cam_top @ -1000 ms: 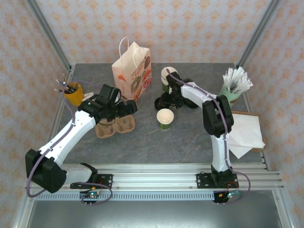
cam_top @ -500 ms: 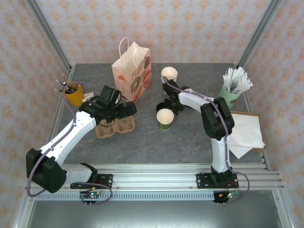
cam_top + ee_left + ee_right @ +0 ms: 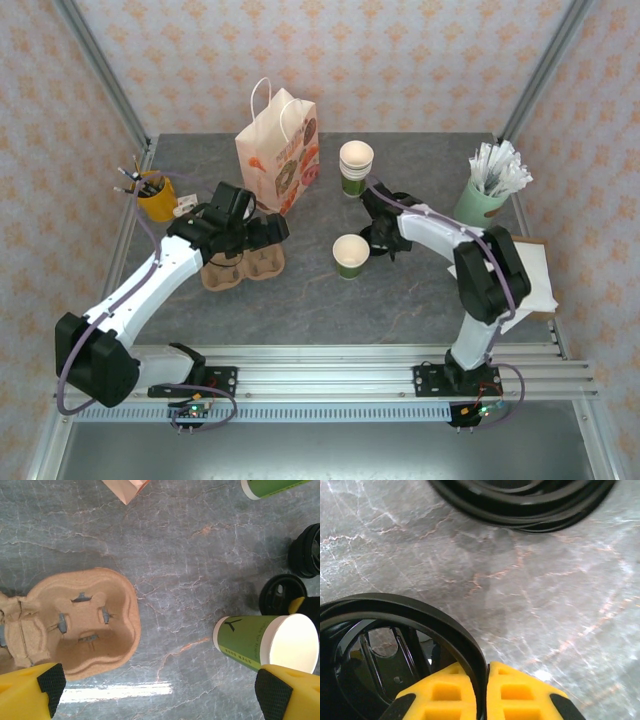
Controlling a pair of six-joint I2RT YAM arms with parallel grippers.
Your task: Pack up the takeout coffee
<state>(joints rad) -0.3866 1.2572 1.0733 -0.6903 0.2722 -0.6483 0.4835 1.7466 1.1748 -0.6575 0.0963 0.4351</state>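
Note:
The takeout coffee cup (image 3: 350, 253), small and dark green with a cream inside, stands open-topped mid-table; it also shows in the left wrist view (image 3: 265, 642). Just right of it, my right gripper (image 3: 380, 238) is shut on the rim of a round black lid (image 3: 420, 625), its yellow pads (image 3: 520, 695) pinching the edge. My left gripper (image 3: 265, 228) hovers open over the table, between the cup and the brown cup carrier (image 3: 75, 625), with nothing between its fingers (image 3: 35, 690).
More black lids (image 3: 520, 500) lie just beyond the held one. A paper bag (image 3: 277, 150) stands at the back, a stack of lidless green cups (image 3: 356, 165) beside it. A mint cup of wrapped sticks (image 3: 485, 195), napkins (image 3: 520, 280) and a yellow pen cup (image 3: 155, 195) sit at the edges.
My right gripper has shut on the black lid's rim and moved right and nearer, from beside the cup stack to beside the coffee cup. The left arm has stayed still.

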